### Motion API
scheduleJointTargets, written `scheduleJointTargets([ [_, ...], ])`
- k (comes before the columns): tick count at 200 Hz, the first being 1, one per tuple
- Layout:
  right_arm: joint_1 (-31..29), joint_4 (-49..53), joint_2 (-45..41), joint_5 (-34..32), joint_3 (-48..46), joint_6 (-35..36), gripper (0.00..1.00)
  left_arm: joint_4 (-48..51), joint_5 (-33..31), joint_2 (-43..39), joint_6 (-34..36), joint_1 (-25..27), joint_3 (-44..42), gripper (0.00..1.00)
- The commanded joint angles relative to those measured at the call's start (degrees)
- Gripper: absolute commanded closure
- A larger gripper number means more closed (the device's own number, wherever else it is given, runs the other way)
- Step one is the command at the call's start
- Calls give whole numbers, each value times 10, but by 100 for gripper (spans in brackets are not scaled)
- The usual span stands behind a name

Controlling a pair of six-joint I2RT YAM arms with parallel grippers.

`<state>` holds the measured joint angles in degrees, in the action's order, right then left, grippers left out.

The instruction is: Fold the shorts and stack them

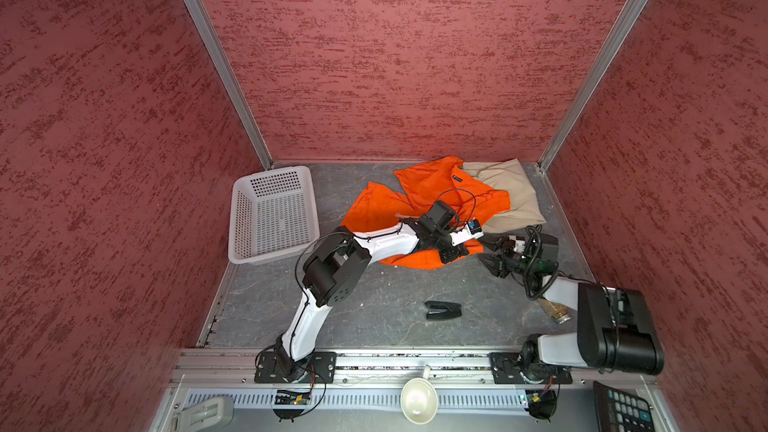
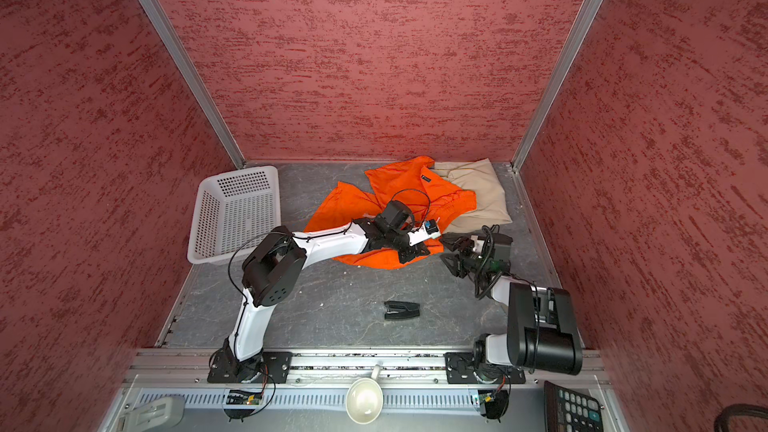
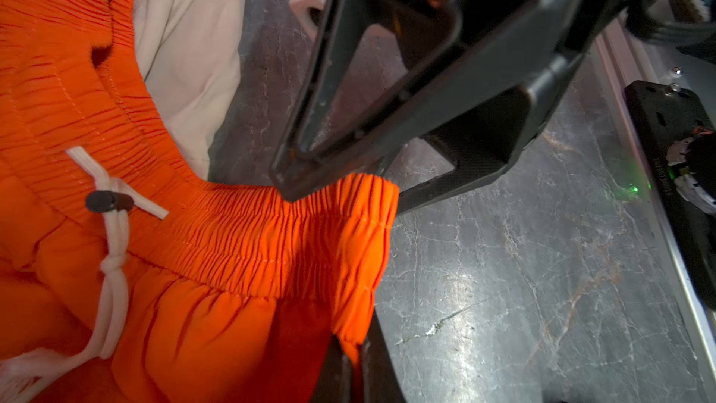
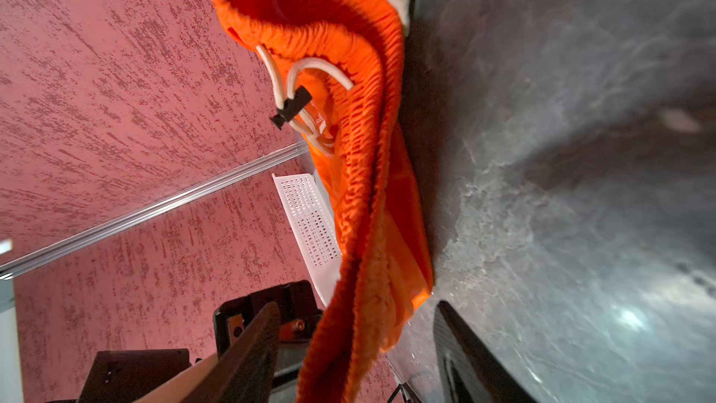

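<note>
Left jaws pinch ribbed waistband [image 3: 252,234] of orange shorts [image 1: 432,189]; right jaws wide astride it; beige shorts [image 1: 515,193] beneath.

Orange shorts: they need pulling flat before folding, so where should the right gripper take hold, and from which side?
Probably best: the gathered waistband at its free corner, beside where the shut left gripper pinches it. The band is thick, raised off the table and edge-on to the open right gripper, so come in from the robot's right, a finger on each face.
</note>
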<state>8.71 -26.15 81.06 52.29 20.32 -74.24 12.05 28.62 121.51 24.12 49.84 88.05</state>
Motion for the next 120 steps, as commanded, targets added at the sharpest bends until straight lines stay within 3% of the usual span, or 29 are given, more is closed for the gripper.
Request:
scheduleJointTargets([
  [1, -9, -99, 40, 16, 7, -51, 35, 6, 36, -10, 28, 4, -2, 94],
  [24, -20, -132, 83, 28, 16, -61, 40, 25, 37, -7, 45, 10, 3, 90],
  [34, -24, -140, 97, 34, 18, -63, 47, 27, 35, -8, 37, 11, 4, 81],
  [58, -24, -95, 101, 23, 12, -43, 82, 29, 11, -30, -14, 6, -2, 56],
  [75, -24, 11, 83, -5, 15, 8, 96, 43, -22, -59, -83, -8, -9, 49],
  [120, -25, 253, 25, -92, 47, 126, 100, 134, -140, -179, -340, -91, -64, 47],
])
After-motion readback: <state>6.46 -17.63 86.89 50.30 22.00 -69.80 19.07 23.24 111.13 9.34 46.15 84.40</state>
